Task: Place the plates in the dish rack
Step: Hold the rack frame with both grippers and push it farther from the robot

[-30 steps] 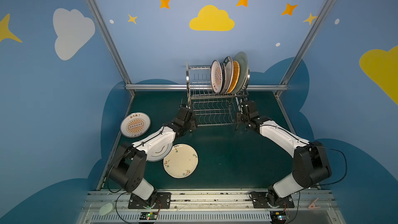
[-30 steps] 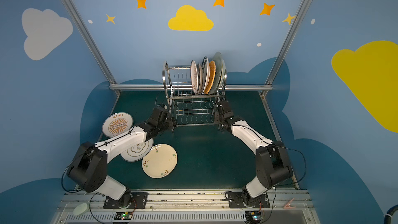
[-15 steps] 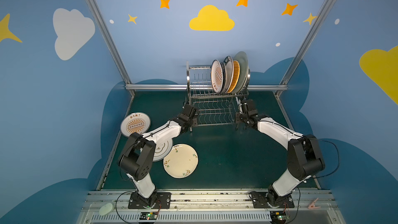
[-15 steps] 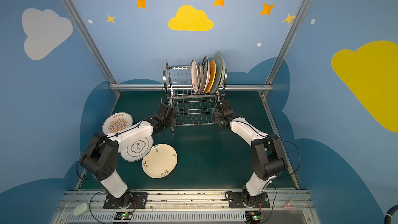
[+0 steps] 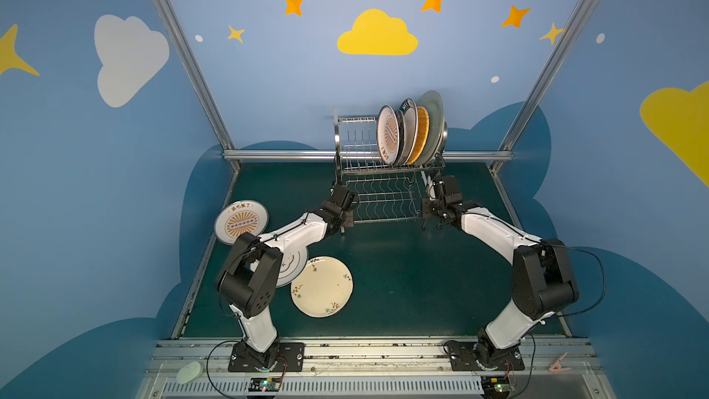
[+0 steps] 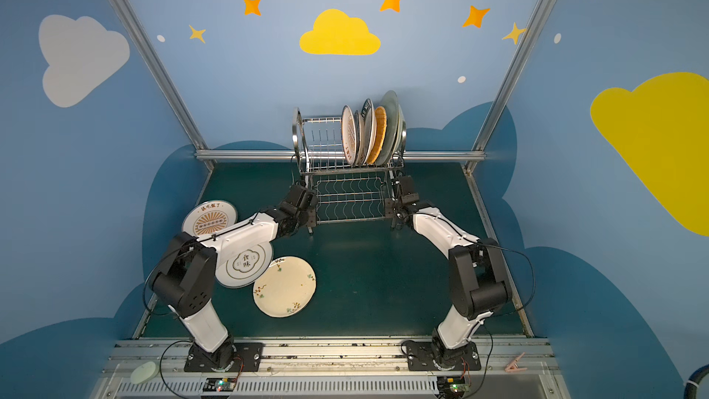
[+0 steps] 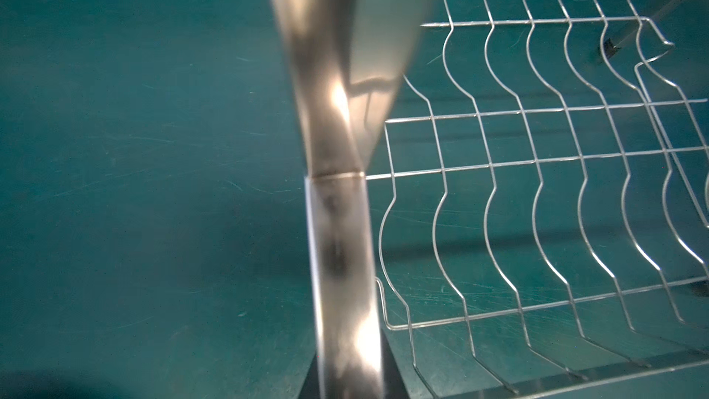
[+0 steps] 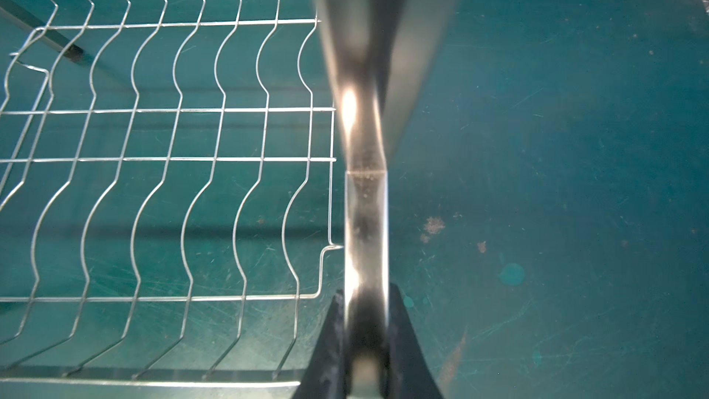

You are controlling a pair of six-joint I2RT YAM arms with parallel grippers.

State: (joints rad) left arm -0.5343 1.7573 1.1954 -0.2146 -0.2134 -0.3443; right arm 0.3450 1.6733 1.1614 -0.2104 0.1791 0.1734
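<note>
The dish rack stands at the back of the green mat, with several plates upright at the right end of its upper tier. My left gripper is shut on the rack's front left upright; the left wrist view shows the steel bar between the dark fingers of the left gripper. My right gripper is shut on the front right upright. On the mat lie an orange-sunburst plate, a cloud-emblem plate partly under the left arm, and a cream floral plate.
An aluminium rail runs behind the rack. The wavy-wire lower shelf holds nothing. A pale green oval object and a pink clothespin lie on the front base rail.
Both grippers have closed on the rack's front uprights; they stood open beside them a second ago. The left arm has reached further toward the rack. The rack has shifted slightly to the right.
</note>
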